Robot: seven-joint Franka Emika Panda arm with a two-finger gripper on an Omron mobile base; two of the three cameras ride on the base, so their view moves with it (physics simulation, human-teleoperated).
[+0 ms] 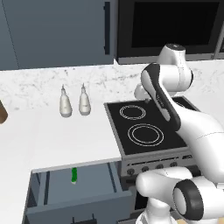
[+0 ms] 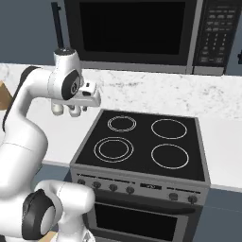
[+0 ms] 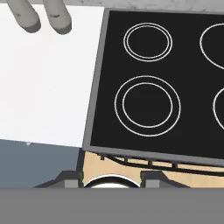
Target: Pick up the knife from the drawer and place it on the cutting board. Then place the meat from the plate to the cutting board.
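The drawer [image 1: 65,199] stands pulled out below the counter at the lower left. In it lies the knife [image 1: 74,175], of which I see the bright green handle. My gripper [image 3: 111,179] hangs high over the stove's left front corner, well to the right of the drawer and above it. Its hand [image 2: 90,96] points down, and the fingertips [image 3: 70,178] stand wide apart, so it is open with nothing between them. The cutting board, the plate and the meat are out of view.
A black stove [image 1: 144,129] with ring burners sits to the right of the white counter [image 1: 65,135]. Two white shakers [image 1: 65,104] stand near the back wall. A brown wooden thing [image 1: 2,113] pokes in at the left edge. A microwave [image 2: 132,28] hangs above.
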